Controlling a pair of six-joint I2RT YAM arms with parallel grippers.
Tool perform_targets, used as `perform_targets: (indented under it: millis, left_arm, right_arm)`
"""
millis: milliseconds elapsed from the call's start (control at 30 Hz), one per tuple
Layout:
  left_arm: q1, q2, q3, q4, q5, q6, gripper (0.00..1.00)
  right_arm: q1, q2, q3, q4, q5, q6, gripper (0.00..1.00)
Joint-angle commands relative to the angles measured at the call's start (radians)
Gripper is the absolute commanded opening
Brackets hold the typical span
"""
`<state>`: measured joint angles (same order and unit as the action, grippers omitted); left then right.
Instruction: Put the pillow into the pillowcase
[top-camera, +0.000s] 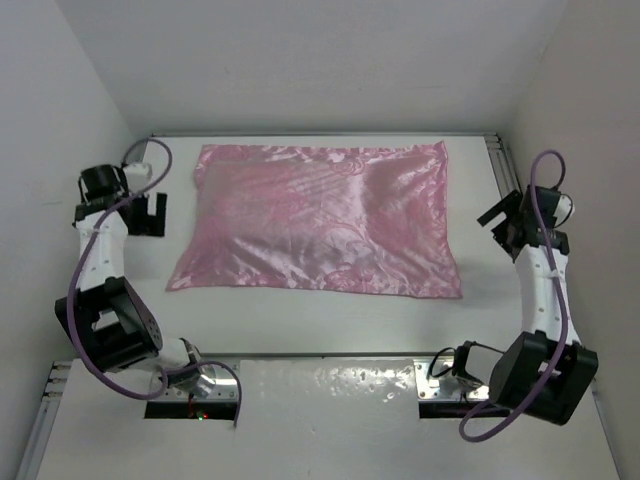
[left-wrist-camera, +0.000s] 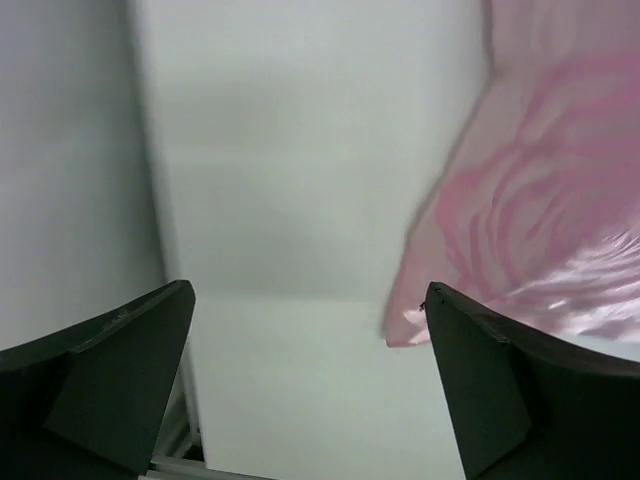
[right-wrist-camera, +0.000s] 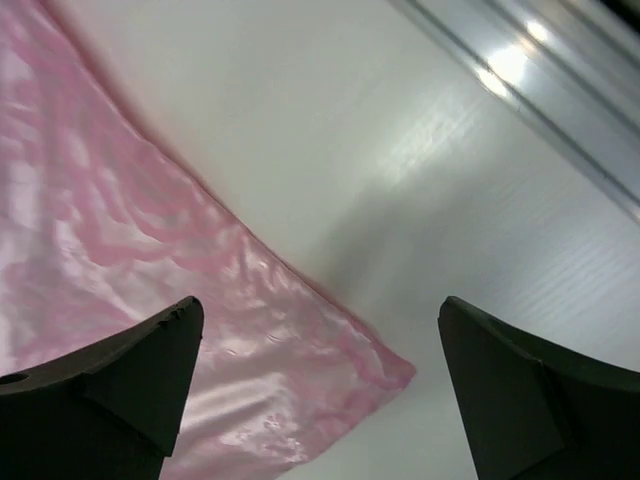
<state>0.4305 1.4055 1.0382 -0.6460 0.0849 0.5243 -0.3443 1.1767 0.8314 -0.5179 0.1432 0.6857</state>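
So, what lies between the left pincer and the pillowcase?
Only a bare strip of white table. The top external view shows the open left pincer apart from the pillowcase, and the left wrist view shows the same gap.

A glossy pink satin pillowcase (top-camera: 320, 225), faintly woven with deeper-pink swirls and catching near-white highlights, on a plain white table (top-camera: 320, 320). The left arm (top-camera: 100, 250) and right arm (top-camera: 545, 290) are white with black joints and housings, trailing purple cables (top-camera: 70, 295); the table's edge rail (right-wrist-camera: 540, 80) is silver.
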Motion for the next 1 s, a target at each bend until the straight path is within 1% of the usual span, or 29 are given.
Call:
perform_targets:
  millis: [0,100,200,333,633,967]
  left_arm:
    - [0.016,-0.060,0.188,-0.056,0.045,-0.082,1.00]
    - [0.016,-0.065,0.296,-0.070,0.047,-0.113,1.00]
    - [0.014,-0.068,0.374,-0.078,0.049,-0.154,1.00]
    - [0.014,-0.082,0.421,-0.084,0.072,-0.178,1.00]
    - [0.011,-0.089,0.315,-0.083,0.033,-0.158,1.00]
    - [0.010,-0.088,0.341,-0.096,0.042,-0.153,1.00]
  right_arm:
    - [0.002,-0.048,0.104,-0.071,0.042,-0.005,0.99]
    - [0.001,-0.101,0.144,-0.079,0.022,-0.011,0.99]
    - [0.001,-0.152,0.118,-0.039,-0.030,-0.038,0.99]
    - [0.001,-0.207,0.080,0.005,-0.056,-0.066,0.99]
    - [0.001,-0.273,0.060,0.027,-0.057,-0.123,0.99]
    - [0.002,-0.325,0.011,0.131,-0.103,-0.133,0.99]
